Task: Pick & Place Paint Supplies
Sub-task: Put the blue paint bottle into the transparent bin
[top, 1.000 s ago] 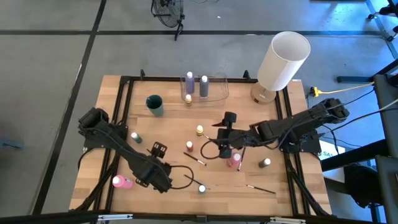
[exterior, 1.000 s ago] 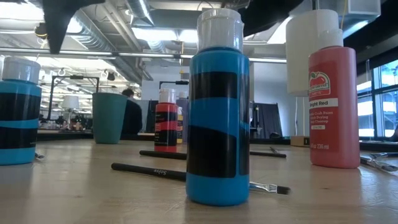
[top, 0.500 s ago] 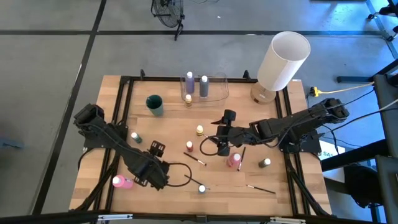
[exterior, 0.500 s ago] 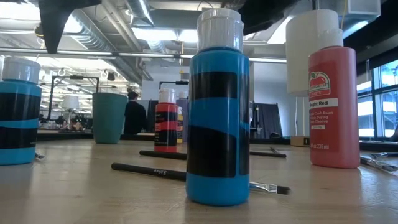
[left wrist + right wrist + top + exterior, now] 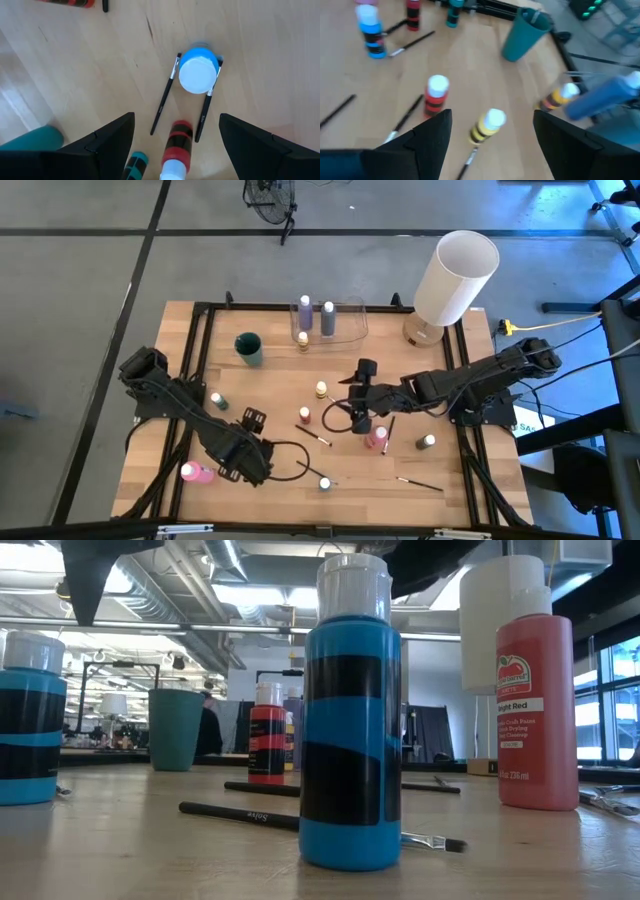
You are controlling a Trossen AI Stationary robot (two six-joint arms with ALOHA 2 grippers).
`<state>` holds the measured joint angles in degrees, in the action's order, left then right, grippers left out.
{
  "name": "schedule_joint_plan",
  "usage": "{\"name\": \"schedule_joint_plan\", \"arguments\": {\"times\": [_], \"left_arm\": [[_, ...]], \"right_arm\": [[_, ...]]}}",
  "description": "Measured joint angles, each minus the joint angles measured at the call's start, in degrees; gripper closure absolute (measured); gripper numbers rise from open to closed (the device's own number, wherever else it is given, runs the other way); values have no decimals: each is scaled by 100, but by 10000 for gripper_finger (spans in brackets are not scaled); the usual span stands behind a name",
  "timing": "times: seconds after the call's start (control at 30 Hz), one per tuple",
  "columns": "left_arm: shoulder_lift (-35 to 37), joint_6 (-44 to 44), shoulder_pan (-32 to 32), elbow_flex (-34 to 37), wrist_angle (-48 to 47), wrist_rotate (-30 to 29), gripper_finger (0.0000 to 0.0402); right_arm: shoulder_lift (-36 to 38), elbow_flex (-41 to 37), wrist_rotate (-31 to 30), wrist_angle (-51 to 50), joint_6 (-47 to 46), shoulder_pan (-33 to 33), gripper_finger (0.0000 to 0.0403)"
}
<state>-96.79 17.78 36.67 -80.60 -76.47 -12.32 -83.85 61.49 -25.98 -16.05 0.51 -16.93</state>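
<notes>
Most of the job looks undone. Three bottles stand in the clear container (image 5: 330, 322) at the table's far edge, which I take to be the goal; everything else is loose on the wooden table (image 5: 280, 385). A yellow-banded bottle (image 5: 321, 390) and a red-banded bottle (image 5: 304, 416) stand near the middle, a pink bottle (image 5: 376, 437) just beside the right gripper (image 5: 360, 395), another pink bottle (image 5: 196, 472) lies toward the near left corner, and paintbrushes (image 5: 420, 483) lie scattered. A teal cup (image 5: 248, 348) stands near the container. The left gripper (image 5: 255, 420) hangs left of centre. Both grippers are spread and empty.
</notes>
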Motion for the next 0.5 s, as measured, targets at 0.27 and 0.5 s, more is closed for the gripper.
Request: {"name": "schedule_joint_plan", "arguments": {"times": [0.27,0.5], "left_arm": [[0,-9,97,0,38,26,114],[-2,-306,151,0,343,-83,114]], "right_arm": [[0,2,71,14,37,0,119],[0,0,73,61,37,0,119]]}}
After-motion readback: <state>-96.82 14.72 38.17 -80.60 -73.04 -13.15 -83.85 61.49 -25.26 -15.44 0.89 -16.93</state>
